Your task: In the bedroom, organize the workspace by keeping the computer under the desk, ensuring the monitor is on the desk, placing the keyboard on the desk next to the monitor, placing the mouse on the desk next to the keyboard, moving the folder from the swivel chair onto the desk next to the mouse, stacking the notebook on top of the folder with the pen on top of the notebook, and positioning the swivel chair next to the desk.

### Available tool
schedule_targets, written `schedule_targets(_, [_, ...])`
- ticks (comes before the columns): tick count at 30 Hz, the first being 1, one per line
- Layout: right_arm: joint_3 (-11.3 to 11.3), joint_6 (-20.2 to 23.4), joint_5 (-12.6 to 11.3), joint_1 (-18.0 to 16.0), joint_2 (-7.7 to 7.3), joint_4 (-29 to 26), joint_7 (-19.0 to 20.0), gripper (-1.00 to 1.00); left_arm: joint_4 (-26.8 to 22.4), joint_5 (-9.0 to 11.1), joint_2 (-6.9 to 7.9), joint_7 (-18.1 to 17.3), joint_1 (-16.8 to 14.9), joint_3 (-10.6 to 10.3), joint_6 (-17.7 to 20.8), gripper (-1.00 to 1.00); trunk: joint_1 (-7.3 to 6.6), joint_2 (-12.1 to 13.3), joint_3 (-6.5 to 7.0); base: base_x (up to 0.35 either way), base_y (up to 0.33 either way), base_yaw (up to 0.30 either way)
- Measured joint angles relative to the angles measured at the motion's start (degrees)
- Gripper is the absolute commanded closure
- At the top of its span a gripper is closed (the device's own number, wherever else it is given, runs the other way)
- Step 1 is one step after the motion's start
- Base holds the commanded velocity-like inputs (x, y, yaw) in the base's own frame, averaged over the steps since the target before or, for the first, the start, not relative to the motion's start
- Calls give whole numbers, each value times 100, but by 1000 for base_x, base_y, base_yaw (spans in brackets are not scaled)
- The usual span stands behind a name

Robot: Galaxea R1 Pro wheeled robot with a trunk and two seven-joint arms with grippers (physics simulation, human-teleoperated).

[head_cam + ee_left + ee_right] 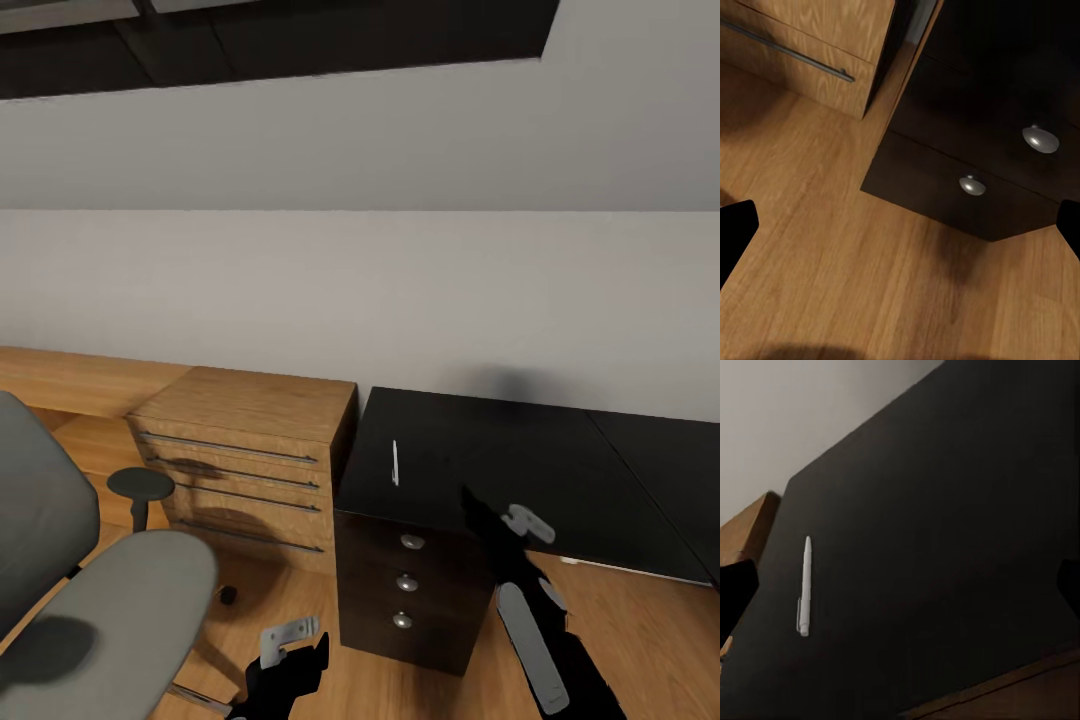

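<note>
Your right end effector (520, 560) hangs above tabletop height by the front edge, its fingers spread wide with nothing between them; in the right wrist view the two dark finger tips sit at opposite edges, so it's released. The left end effector (290, 640) is well above the floor (640, 640), by the black drawer unit (405, 590), also spread and empty per the left wrist view.

Step in hand, as I read it: go for the pen (395, 462). To do it well, bring the right arm over the tabletop edge first, then come down on the pen from above w/ the fingers across its thin shaft, not along it. It's slim and lies flat on a glossy top, so it'll likely skid or roll if you nudge one side; close at mid-length and slowly. Watch the front edge of the tabletop w/ the wrist on approach.

Pen vs right end effector in the head view: at approx 10 o'clock, near but apart, farther back on the tabletop. It lies near the tabletop's left end, close to the wooden chest (250, 450). The right wrist view shows the pen (805, 585) lying alone on bare black surface.

Chair (90, 600) is at 9 o'clock from the left end effector, well apart from the pen.
</note>
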Motion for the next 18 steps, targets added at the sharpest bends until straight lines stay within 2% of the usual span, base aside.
schedule_targets(4, [146,296,299,-4,10,-38,-278,-100,0,0,0,0,0,-2,0,-100,0,0,0,0,0,0])
schedule_targets(7, [255,489,387,-6,13,-87,-555,-100,0,0,-1,0,0,-5,0,-100,0,0,0,0,0,0])
schedule_targets(12, [382,604,469,-8,8,-138,-809,-100,0,0,-7,0,0,-7,0,-100,0,0,0,0,0,0])
schedule_targets(13, [420,619,562,-14,14,-116,-856,-100,0,0,-8,0,0,-7,0,-100,0,0,0,0,0,0])
schedule_targets(15, [598,631,901,-62,25,36,-1004,-100,0,0,-8,-3,0,-8,0,-100,0,0,0,0,0,0])
schedule_targets(18, [805,637,1210,-176,49,203,-1181,-100,0,2,-9,-5,0,-8,0,-100,0,0,0,0,0,0])
